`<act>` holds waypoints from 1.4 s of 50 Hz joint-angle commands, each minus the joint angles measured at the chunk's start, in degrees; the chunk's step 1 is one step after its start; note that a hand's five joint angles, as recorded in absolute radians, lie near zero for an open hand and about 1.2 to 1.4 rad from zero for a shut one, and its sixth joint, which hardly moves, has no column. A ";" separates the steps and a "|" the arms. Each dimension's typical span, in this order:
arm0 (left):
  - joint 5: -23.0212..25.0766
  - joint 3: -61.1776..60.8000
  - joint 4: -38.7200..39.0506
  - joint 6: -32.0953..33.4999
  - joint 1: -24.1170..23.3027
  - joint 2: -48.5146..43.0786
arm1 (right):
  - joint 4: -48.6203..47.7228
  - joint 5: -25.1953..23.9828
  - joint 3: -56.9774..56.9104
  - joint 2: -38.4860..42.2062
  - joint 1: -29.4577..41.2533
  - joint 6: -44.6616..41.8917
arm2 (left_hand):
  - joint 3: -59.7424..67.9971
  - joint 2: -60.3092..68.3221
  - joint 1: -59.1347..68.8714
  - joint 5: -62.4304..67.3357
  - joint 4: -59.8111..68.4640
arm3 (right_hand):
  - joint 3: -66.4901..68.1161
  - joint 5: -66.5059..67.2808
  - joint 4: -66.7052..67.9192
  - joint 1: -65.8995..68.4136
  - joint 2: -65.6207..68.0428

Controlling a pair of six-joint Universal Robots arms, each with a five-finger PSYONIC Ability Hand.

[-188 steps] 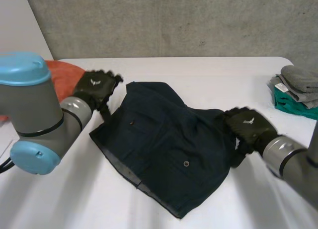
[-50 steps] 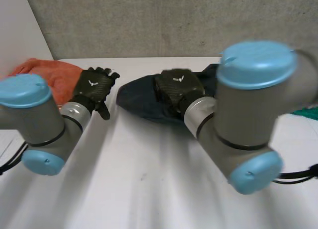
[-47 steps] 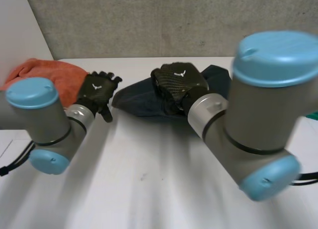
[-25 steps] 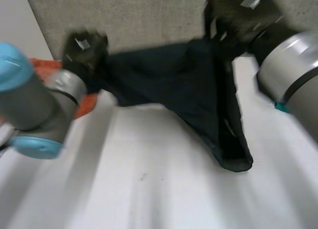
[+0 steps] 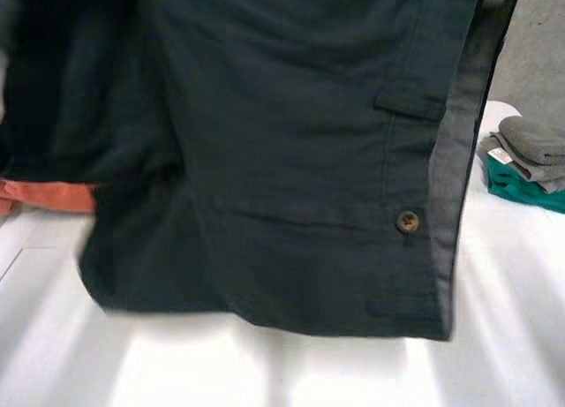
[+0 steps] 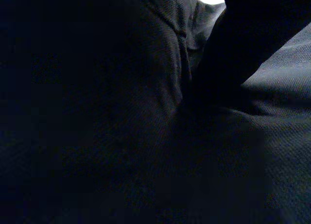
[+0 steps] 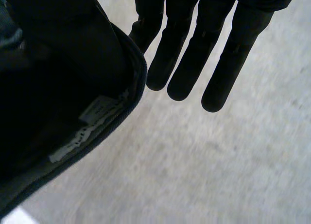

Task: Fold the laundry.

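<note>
The floppy shorts [image 5: 282,160] are pinched at their firm waistband [image 7: 137,73] by the right hand [image 7: 187,54]; the left hand's hold cannot be told.

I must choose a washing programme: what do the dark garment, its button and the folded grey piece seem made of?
Dark garment: matte woven cloth, probably cotton twill; fine weave and soft creases show. Button: brown, slightly glossy, likely plastic, possibly horn. Folded grey piece: thicker, matte, soft fabric, perhaps knit; its folds are rounded.
</note>
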 commanded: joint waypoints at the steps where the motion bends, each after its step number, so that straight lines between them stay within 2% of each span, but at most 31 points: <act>1: 3.10 2.34 0.21 0.09 2.08 -16.20 | -0.90 0.28 -0.83 15.00 -1.84 1.69 | 11.80 11.42 12.48 14.54 11.25 | 11.88 11.73 11.30 16.36 12.56; 7: 3.81 8.48 2.05 1.67 1.90 -34.21 | -2.48 1.77 -6.01 30.39 -1.93 1.43 | 11.80 11.42 12.48 14.54 11.25 | 11.88 11.73 11.30 16.36 12.56; 10: 3.81 14.09 4.77 2.03 1.03 -42.81 | -5.19 4.32 -10.23 38.30 -1.93 0.64 | 11.80 11.42 12.48 14.54 11.25 | 11.88 11.73 11.30 16.36 12.56; 16: 3.98 23.95 10.57 1.68 -0.12 -51.98 | -13.62 11.86 -22.78 52.36 -1.93 -2.69 | 11.80 11.42 12.48 14.54 11.25 | 11.88 11.73 11.30 16.36 12.56; 17: 3.90 25.88 12.32 1.50 -0.21 -53.12 | -14.60 12.84 -24.20 53.52 -1.93 -3.31 | 10.83 10.44 11.50 13.57 10.27 | 11.88 11.73 11.30 16.36 12.56; 18: 3.89 26.50 13.21 1.41 -0.29 -53.48 | -15.65 13.55 -25.52 54.57 -1.84 -3.84 | 0.16 -0.22 0.83 2.90 -0.40 | 11.88 11.73 11.30 16.36 12.56; 19: 3.81 27.03 14.00 1.41 -0.38 -53.66 | -17.49 14.51 -27.97 56.24 -1.84 -5.24 | -16.77 -17.15 -16.09 -14.03 -17.32 | -22.20 -22.35 -22.78 -17.72 -21.51; 21: 3.63 27.83 16.11 1.15 -1.08 -53.83 | -18.38 15.31 -30.62 57.65 -1.93 -6.82 | -58.20 -58.58 -57.52 -55.46 -58.75 | -58.12 -58.27 -58.70 -53.64 -57.44; 22: 3.20 27.83 16.73 0.97 -1.26 -53.75 | -18.30 15.22 -31.24 57.92 -1.93 -7.96 | -54.34 -54.73 -53.67 -51.60 -54.90 | -58.12 -58.27 -58.70 -53.64 -57.44; 23: 2.84 27.83 16.82 0.89 -1.52 -53.57 | -17.95 15.05 -31.86 58.01 -1.58 -9.37 | -57.28 -57.66 -56.61 -54.54 -57.84 | -58.12 -58.27 -58.70 -53.64 -57.44; 27: 1.53 25.73 16.82 0.62 -2.84 -51.91 | -15.33 14.35 -29.77 55.39 -1.14 -12.97 | -58.20 -58.58 -57.52 -55.46 -58.75 | -58.12 -58.27 -58.70 -53.64 -57.44; 32: -3.56 14.25 16.21 1.23 -3.99 -40.60 | -9.26 10.31 -22.39 46.43 -1.84 -14.74 | -58.20 -58.58 -57.52 -55.46 -58.75 | -58.12 -58.27 -58.70 -53.64 -57.44; 35: -4.98 7.29 14.98 1.41 -4.25 -34.52 | -4.60 3.21 -13.96 39.40 -2.28 -15.88 | -58.15 -58.54 -57.48 -55.41 -58.71 | -58.12 -58.27 -58.70 -53.64 -57.44; 38: -5.42 -1.68 10.68 1.50 -5.30 -26.08 | -1.35 -3.29 -5.98 34.31 -3.94 -17.98 | -56.13 -56.52 -55.46 -53.39 -56.69 | -58.12 -58.27 -58.70 -53.64 -57.44; 40: -5.42 -7.83 6.29 1.50 -6.71 -20.80 | -0.11 -5.86 -1.82 32.01 -5.09 -18.78 | -55.79 -56.18 -55.12 -53.05 -56.35 | -58.12 -58.27 -58.70 -53.64 -57.44; 42: -5.33 -11.53 3.57 1.50 -7.67 -17.72 | 0.59 -7.36 3.35 29.11 -6.67 -19.75 | -55.79 -56.18 -55.12 -53.05 -56.35 | -58.12 -58.27 -58.70 -53.64 -57.44; 47: -5.42 -22.77 -0.84 1.59 -10.31 -10.52 | 0.77 -5.96 7.34 25.23 -9.22 -20.63 | -54.95 -55.34 -54.28 -52.21 -55.51 | -58.12 -58.27 -58.70 -53.64 -57.44; 50: -5.69 -26.04 -1.37 1.50 -11.10 -9.01 | 1.39 -2.19 7.69 24.96 -11.42 -22.03 | -52.61 -53.00 -51.94 -49.87 -53.17 | -58.12 -58.27 -58.70 -53.64 -57.44; 53: -5.68 -29.73 -1.90 0.89 -12.51 -8.39 | 3.22 -0.51 9.96 24.70 -12.65 -24.13 | -45.05 -45.43 -44.37 -42.31 -45.61 | -58.12 -58.27 -58.70 -53.64 -57.44; 56: -5.69 -33.77 -2.60 0.62 -14.35 -8.57 | 7.25 -2.17 14.87 24.18 -13.09 -29.74 | -30.09 -30.48 -29.42 -27.35 -30.65 | -57.40 -57.55 -57.98 -52.92 -56.71; 61: -5.51 -38.69 -4.09 0.53 -16.11 -9.62 | 12.37 -6.56 24.81 19.53 -13.53 -36.80 | -7.23 -7.61 -6.56 -4.49 -7.79 | -45.11 -45.26 -45.69 -40.63 -44.42; 67: -5.42 -39.06 -4.36 0.53 -17.35 -15.24 | 11.50 -16.74 39.56 12.76 -14.06 -37.77 | -12.04 -12.43 -11.37 -9.30 -12.60 | -31.66 -31.81 -32.24 -27.19 -30.98; 70: -5.60 -38.18 -4.36 0.62 -16.91 -18.14 | 8.78 -20.27 44.24 10.82 -14.50 -37.51 | -26.15 -26.54 -25.48 -23.41 -26.71 | -31.12 -31.27 -31.70 -26.65 -30.44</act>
